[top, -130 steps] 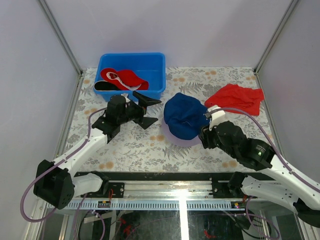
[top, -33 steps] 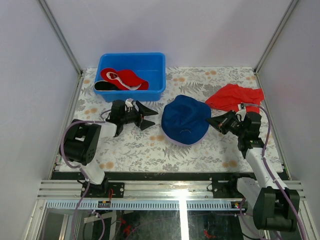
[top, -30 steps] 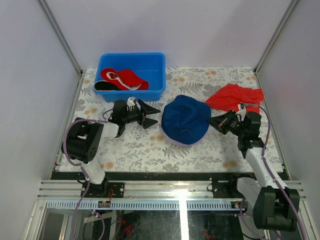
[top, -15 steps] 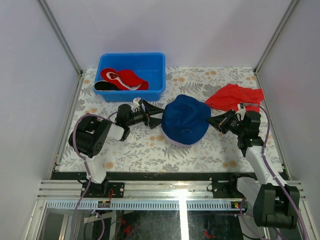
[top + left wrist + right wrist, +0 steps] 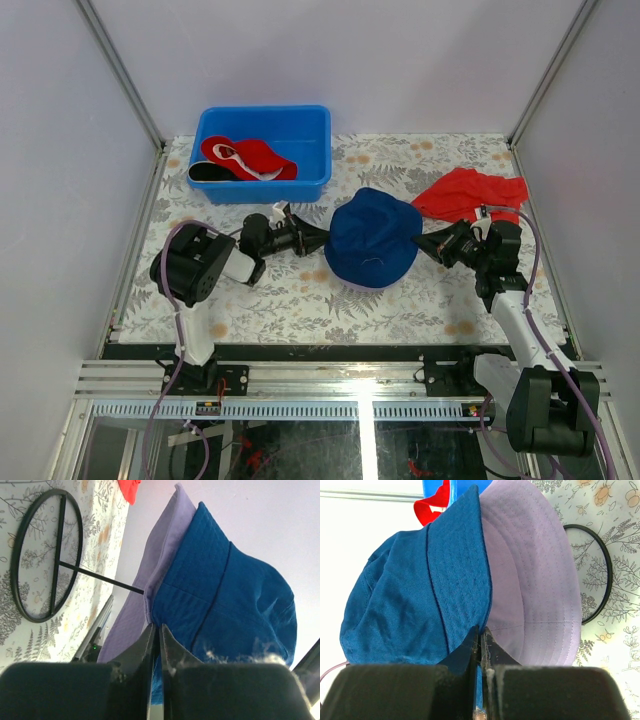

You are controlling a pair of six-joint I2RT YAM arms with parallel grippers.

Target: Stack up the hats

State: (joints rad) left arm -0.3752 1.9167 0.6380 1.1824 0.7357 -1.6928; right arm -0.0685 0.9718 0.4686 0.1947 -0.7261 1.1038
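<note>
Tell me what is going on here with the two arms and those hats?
The navy hat sits on top of the lavender hat in the middle of the table. The left hand and the right hand each pinch its brim from opposite sides. A red hat lies in the blue bin, not yet stacked.

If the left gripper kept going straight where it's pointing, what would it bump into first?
The navy blue hat. The left gripper points sideways at its brim, with its tips right at the edge. The lavender hat sits just underneath, so the gripper may be catching that brim too; I can't tell for sure.
</note>
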